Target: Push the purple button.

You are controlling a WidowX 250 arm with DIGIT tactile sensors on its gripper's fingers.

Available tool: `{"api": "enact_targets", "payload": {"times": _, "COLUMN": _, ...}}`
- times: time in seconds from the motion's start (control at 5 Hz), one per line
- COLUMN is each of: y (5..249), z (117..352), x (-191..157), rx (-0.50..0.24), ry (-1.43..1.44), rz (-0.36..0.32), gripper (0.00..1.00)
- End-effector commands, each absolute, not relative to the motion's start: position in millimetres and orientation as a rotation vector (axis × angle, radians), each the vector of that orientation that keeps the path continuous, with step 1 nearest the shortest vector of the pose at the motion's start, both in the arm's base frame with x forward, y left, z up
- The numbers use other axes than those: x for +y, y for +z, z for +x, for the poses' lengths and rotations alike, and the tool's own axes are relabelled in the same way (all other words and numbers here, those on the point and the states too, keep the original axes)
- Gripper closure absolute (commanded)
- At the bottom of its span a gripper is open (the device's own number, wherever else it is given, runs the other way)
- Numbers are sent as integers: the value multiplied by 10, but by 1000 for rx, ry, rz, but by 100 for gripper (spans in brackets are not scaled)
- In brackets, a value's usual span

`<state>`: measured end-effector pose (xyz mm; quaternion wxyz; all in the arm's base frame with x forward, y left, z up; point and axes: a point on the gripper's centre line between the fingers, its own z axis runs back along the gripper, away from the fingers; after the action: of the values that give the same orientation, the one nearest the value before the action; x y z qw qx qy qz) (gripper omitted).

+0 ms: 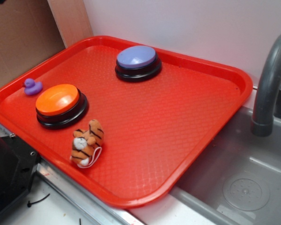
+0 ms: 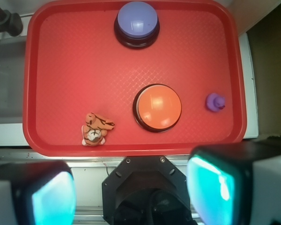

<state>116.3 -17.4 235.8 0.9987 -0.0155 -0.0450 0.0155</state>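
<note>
Gripper (image 2: 131,197) is seen only in the wrist view, along the bottom edge: two fingers with teal pads (image 2: 54,199) at lower left and lower right, spread wide apart, nothing held between them. It is held off the tray, over the robot's black base (image 2: 145,187), touching nothing.

Red tray (image 2: 75,70) fills most of the wrist frame above the fingers. Nearest the gripper, orange button (image 2: 157,107) is placed right of centre, with the small tiger plush (image 2: 96,129) at its lower left and the tiny purple duck (image 2: 215,102) to its right near the tray edge.

Purple button (image 2: 136,21) is located at top centre of the wrist frame, close to the tray's far rim, well apart from the gripper. In the exterior view it (image 1: 137,61) is seen upper centre, unobstructed.

Grey sink (image 1: 239,178) and faucet (image 1: 269,84) are seen at the right of the exterior frame, beside the tray.
</note>
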Motion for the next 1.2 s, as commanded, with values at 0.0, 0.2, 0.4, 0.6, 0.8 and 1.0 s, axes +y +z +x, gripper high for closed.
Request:
{"api": "enact_targets", "payload": {"times": 0.0, "y": 2358, "z": 1163, "x": -174, "rx": -90, "ry": 31, "rz": -31, "gripper": 0}}
{"api": "enact_targets", "payload": {"times": 0.2, "y": 2153, "z": 1663, "x": -36, "rx": -221, "ry": 72, "rz": 23, "gripper": 0}}
{"api": "enact_targets", "payload": {"times": 0.4, "y": 1936, "z": 2054, "x": 139, "rx": -272, "ry": 86, "rz": 3, "gripper": 0}}
{"api": "enact_targets", "payload": {"times": 0.6, "y": 1653, "z": 2399, "x": 338, "rx": -323, "ry": 114, "rz": -22, "gripper": 0}}
{"api": "enact_targets", "payload": {"times": 0.8, "y": 1419, "z": 2680, "x": 388, "rx": -329, "ry": 95, "rz": -17, "gripper": 0}}
{"api": "enact_targets", "payload": {"times": 1.0, "y": 1281, "z": 2886, "x": 307, "rx": -386, "ry": -3, "rz": -51, "gripper": 0}}
